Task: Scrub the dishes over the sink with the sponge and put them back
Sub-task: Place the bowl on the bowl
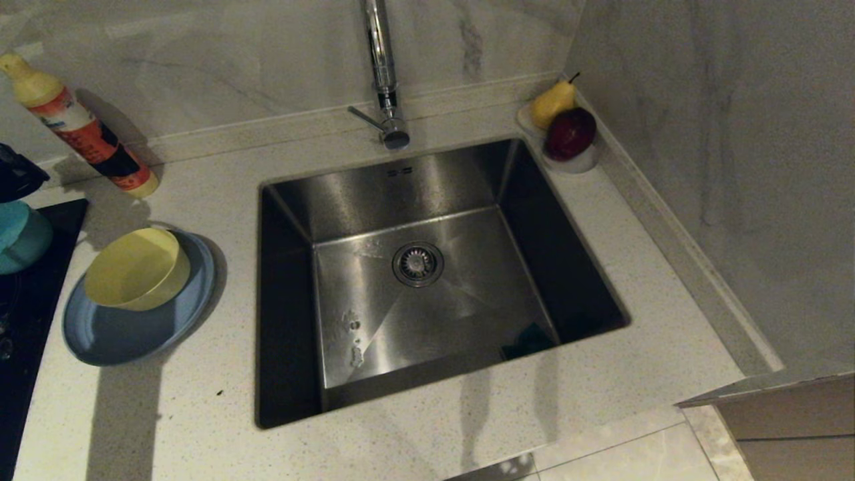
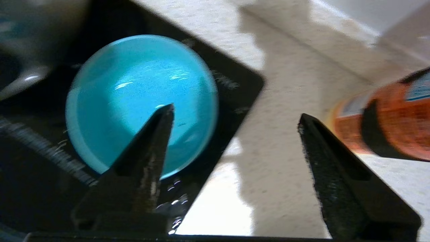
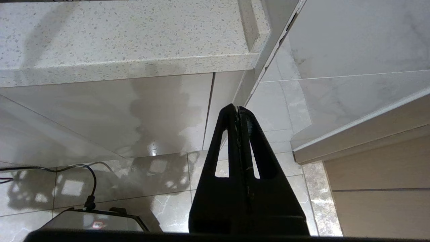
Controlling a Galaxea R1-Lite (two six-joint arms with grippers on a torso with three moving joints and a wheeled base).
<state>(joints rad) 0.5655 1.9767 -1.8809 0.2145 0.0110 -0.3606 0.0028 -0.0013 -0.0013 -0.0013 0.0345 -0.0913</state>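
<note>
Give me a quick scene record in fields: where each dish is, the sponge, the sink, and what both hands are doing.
yellow bowl: sitting on the light-blue plate, on the counter to the robot's left of the sink
teal bowl: on the black cooktop, free of any grip
sponge: dark face showing, in the sink's near corner on the robot's right
sink: no dishes inside
left hand: open, above the cooktop edge beside the teal bowl, holding nothing
right hand: shut, empty, parked higher than the counter top
</note>
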